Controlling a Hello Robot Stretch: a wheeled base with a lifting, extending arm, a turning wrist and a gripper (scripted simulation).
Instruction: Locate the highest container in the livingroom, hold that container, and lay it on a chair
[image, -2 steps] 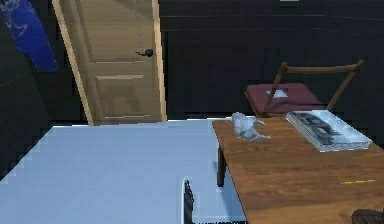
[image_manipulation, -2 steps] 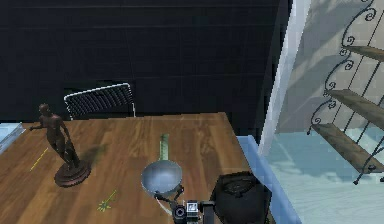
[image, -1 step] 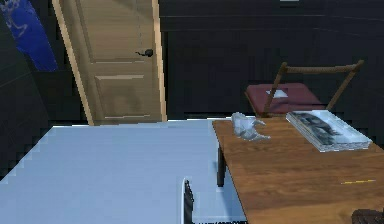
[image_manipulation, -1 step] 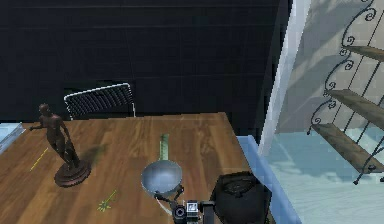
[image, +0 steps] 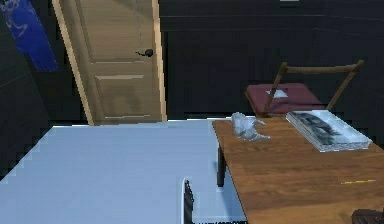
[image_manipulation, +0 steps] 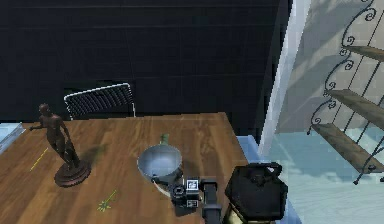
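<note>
Arm side view puts the grey pot on the desk, close at eleven o'clock off my tool; I can't tell whether the tool has hold of anything. Forward view adds a red-seated chair at one o'clock beyond the desk.

A wooden desk stands on a pale blue floor, a chair at its far edge. Behind the desk runs a dark panelled wall; left of the desk, a light wooden door. Shelves stand past the desk's end.
</note>
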